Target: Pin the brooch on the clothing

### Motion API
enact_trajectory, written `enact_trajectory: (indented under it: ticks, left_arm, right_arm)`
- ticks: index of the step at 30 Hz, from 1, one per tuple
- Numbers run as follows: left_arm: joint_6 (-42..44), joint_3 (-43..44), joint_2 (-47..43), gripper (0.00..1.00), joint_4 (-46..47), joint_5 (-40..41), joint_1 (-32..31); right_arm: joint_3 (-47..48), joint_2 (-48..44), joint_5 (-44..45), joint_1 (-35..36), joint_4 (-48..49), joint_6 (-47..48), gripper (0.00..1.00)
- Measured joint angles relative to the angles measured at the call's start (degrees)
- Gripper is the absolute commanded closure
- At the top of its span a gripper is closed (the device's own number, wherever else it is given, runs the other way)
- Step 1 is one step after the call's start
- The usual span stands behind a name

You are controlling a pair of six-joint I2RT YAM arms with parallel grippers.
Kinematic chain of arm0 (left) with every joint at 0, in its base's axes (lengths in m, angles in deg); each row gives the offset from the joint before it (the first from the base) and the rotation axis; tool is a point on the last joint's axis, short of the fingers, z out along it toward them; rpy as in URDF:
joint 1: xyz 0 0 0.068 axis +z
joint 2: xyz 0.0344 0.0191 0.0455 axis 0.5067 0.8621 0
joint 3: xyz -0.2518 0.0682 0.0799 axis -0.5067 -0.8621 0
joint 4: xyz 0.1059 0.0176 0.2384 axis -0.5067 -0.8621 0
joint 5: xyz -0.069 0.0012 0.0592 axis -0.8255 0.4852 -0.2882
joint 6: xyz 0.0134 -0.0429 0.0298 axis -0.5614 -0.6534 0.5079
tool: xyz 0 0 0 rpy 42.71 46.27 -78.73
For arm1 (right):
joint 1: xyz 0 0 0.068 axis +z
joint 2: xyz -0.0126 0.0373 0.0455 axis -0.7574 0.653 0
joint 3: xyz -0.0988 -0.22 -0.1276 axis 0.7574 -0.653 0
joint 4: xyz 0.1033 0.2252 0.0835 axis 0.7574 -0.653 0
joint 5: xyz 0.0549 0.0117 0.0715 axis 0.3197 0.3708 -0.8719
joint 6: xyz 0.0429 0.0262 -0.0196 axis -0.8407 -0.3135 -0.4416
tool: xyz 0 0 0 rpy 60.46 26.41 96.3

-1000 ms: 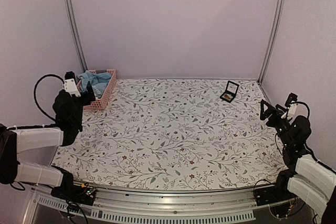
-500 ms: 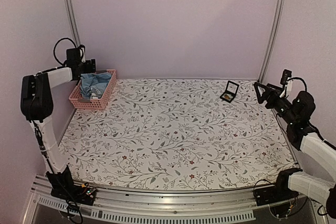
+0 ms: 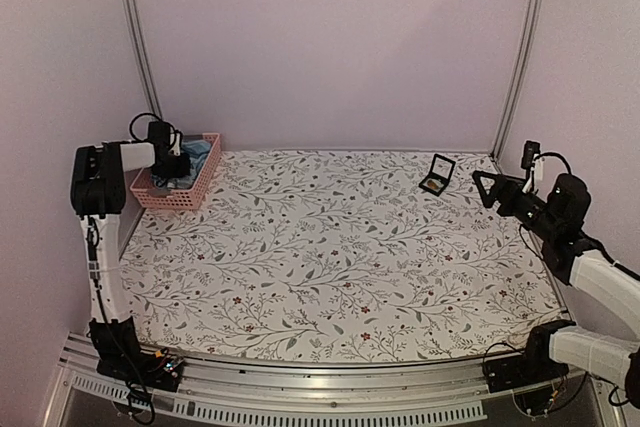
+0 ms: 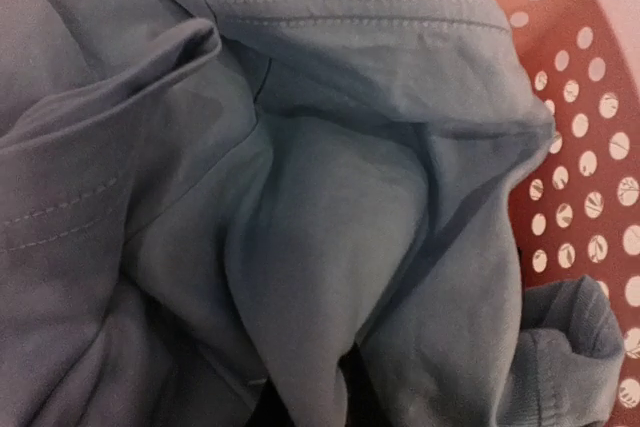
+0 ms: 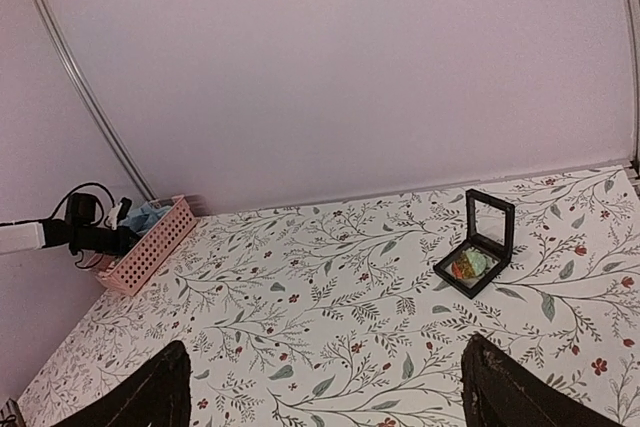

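Note:
The clothing (image 4: pixel 330 197) is a crumpled light blue shirt that fills the left wrist view; it lies in a pink basket (image 3: pixel 192 193) at the table's far left. My left gripper (image 3: pixel 172 171) reaches down into the basket. Its dark fingertips barely show under a fold of the cloth, which is pinched between them (image 4: pixel 305 409). The brooch (image 5: pixel 468 265), orange and green, rests in an open black case (image 3: pixel 438 174) at the far right. My right gripper (image 5: pixel 335 397) hovers open just right of the case, with nothing between its fingers.
The pink basket's perforated wall (image 4: pixel 590 207) rises close to the right of the cloth. Metal frame posts (image 3: pixel 515 57) stand at the back corners against the lilac walls. Floral tablecloth (image 3: pixel 330 247) covers the table between basket and case.
My left arm has come down from above the basket's rear into it, and its gripper has closed on the cloth. The right gripper has moved left, toward the case.

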Motion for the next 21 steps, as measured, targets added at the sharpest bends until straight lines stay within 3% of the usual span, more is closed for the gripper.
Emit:
enact_trajectory:
  ticks: [4,10,14,21]
  left_arm:
    - [-0.5,-8.0,-8.2,1.0,1.95,-0.44,0.52]
    - [4.26,-12.81,-27.93,1.0,6.27,6.4,-3.17]
    - [10.05,-12.7,-42.93,1.0,14.56,8.72,-10.58]
    - [15.26,-11.87,-58.25,1.0,19.06,-2.54,-24.57]
  right_arm:
    - [0.0,-1.22,0.0,0.0,-0.15,0.09,0.08]
    - [0.37,-0.31,-1.77,0.26,-0.35,0.09,0.08]
    - [0.92,0.44,-3.28,0.39,-0.33,0.09,0.08]
    - [2.47,2.05,-6.29,1.11,-0.31,0.13,0.09]
